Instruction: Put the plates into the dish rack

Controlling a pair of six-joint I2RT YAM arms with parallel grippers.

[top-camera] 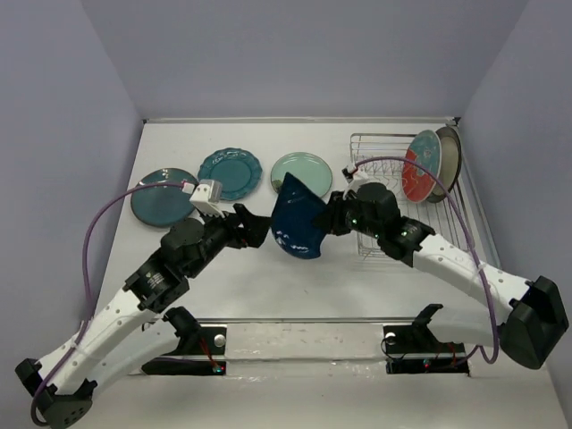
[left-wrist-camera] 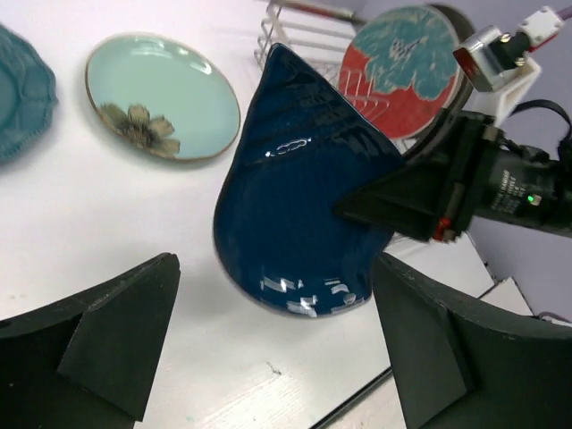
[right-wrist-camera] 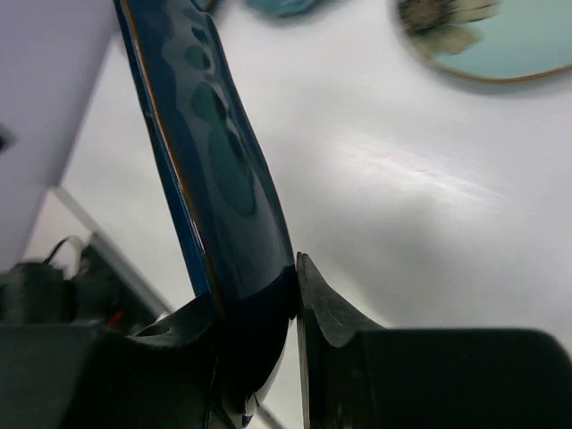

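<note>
Top view: dark blue pointed-cornered plate (top-camera: 298, 228) steeply tilted at mid white table (top-camera: 268, 295), bare table in front. Both arms reach inward. Left fingers (top-camera: 261, 230) just beside its left rim, right fingers (top-camera: 329, 217) at right rim. Silver wire dish rack (top-camera: 371, 147) far right by wall, red teal-floral plate (top-camera: 418, 167) upright inside.
Left wrist: left fingers apart, clear of plate.
Right wrist: right fingers clamped on plate rim.

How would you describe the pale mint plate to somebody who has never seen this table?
Find the wire dish rack at the far right of the table. Of the three plates lying flat left of it, the pale mint plate is nearest the rack. It is the lightest, smooth-rimmed with a flower, unlike the scalloped teal plate beside it.
</note>
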